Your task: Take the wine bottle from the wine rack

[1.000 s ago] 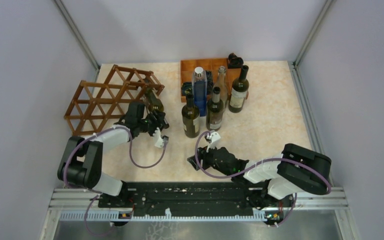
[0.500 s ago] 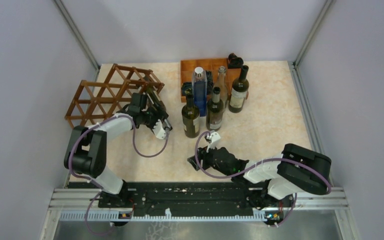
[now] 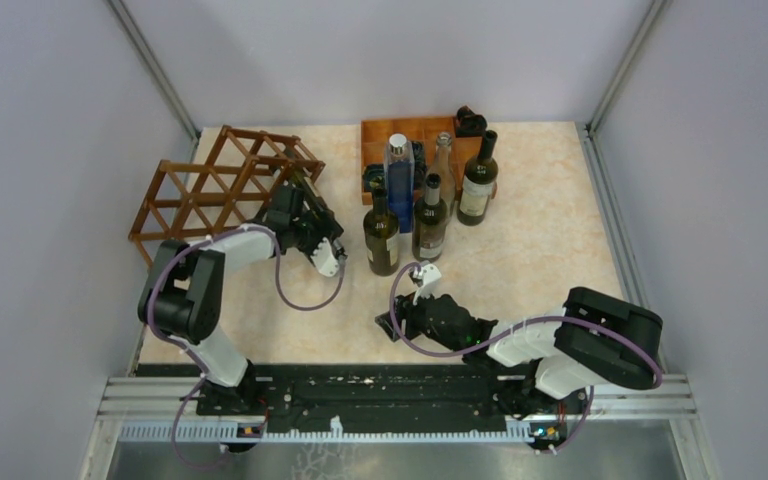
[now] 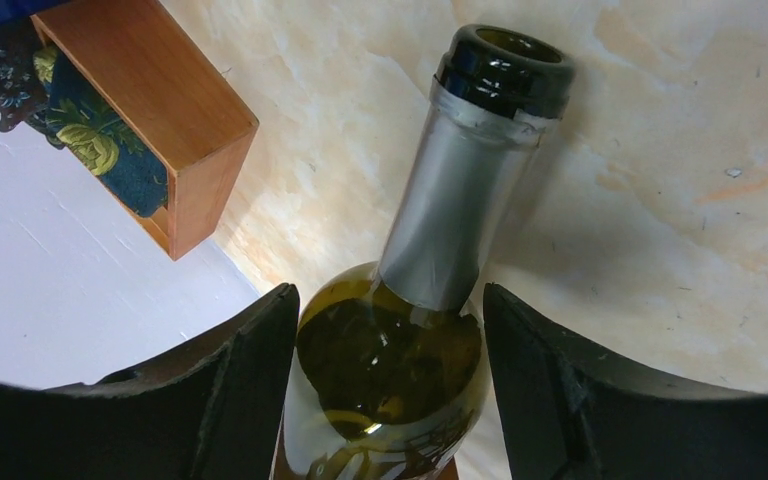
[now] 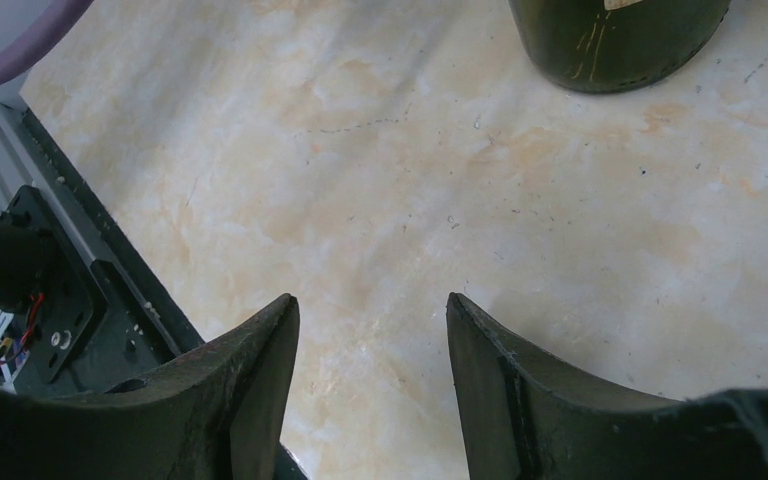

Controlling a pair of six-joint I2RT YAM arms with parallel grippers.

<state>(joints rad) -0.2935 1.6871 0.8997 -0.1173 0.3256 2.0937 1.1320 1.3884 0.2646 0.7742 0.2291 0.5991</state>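
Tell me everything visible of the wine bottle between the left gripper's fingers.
The wine bottle is olive-green glass, with a silver foil sleeve on the neck and a dark ring around an uncorked-looking mouth. It lies slanted at the right end of the wine rack, neck pointing out above the table. The left gripper's fingers flank its shoulder, apparently touching it.

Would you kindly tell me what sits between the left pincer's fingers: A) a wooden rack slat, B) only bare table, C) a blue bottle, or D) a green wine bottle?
D: in the wrist view the wine bottle lies between the fingers of the left pincer.
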